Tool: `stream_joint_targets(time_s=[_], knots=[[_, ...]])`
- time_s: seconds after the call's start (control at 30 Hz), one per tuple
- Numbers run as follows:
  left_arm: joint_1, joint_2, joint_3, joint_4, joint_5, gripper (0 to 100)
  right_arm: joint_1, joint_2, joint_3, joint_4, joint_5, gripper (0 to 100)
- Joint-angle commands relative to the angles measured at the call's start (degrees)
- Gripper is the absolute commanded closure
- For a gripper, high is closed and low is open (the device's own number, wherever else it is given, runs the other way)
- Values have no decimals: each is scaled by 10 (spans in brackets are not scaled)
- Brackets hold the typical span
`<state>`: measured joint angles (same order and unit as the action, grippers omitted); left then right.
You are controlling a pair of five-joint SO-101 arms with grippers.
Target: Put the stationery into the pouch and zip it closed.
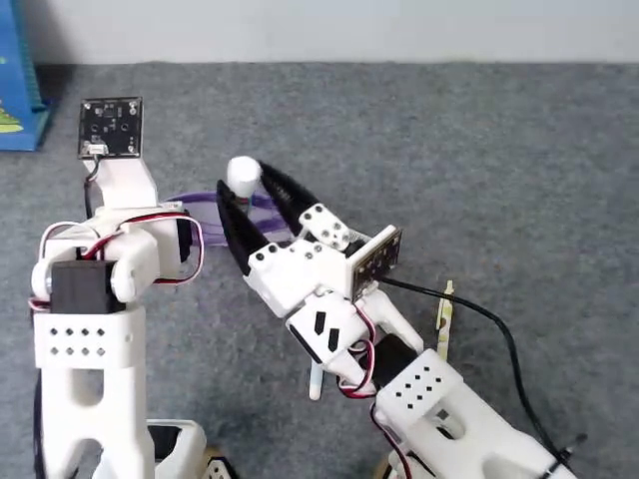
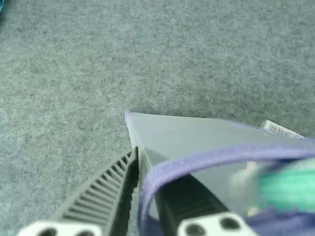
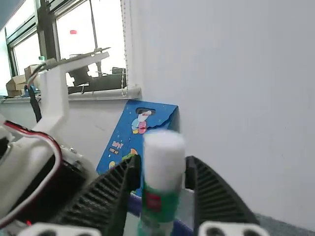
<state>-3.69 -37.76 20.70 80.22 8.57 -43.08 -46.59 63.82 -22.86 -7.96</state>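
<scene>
- We see the pouch (image 2: 197, 137), grey with a purple rim, held up over the grey mat (image 1: 499, 150) between the two arms. Its mouth is open and its zip undone.
- The left gripper (image 2: 140, 162) is clenched on the pouch's rim, with one finger inside the mouth and the other outside.
- The right gripper (image 1: 243, 186) is opening to let go of a glue stick (image 1: 243, 176) with a white cap and a green label. The stick is roughly upright, cap uppermost, over the pouch (image 1: 190, 203).
- In the right wrist view, the glue stick (image 3: 162, 167) sits squarely between the fingers of the right gripper (image 3: 162, 172). The purple rim crosses just at the stick's lower end.
- From the left wrist, we make out the stick's green body (image 2: 285, 187) just beyond the rim. We cannot tell how far inside it reaches.
- Outside the pouch, a yellowish pen (image 1: 444, 317) lies on the mat beside the right arm. A thin white stick (image 1: 316, 381) lies partly under that arm.
- A blue box (image 1: 18, 80) stands at the mat's far corner, well apart from the pouch.
</scene>
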Motion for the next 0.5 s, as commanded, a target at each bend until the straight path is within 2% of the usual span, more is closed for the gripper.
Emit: stream_joint_targets(time_s=[0.0, 0.1, 0.2, 0.33, 0.47], knots=[[4, -2, -5, -17, 6, 989, -7, -52, -10, 50, -4, 787], [4, -2, -5, -17, 6, 989, -3, -103, -15, 131, -4, 804], [3, -2, -5, -18, 6, 989, 19, -145, -52, 258, -5, 805], [0, -2, -5, -16, 6, 989, 92, -161, -149, 456, -7, 808], [0, -2, -5, -14, 6, 989, 161, -126, -235, 611, -6, 809]])
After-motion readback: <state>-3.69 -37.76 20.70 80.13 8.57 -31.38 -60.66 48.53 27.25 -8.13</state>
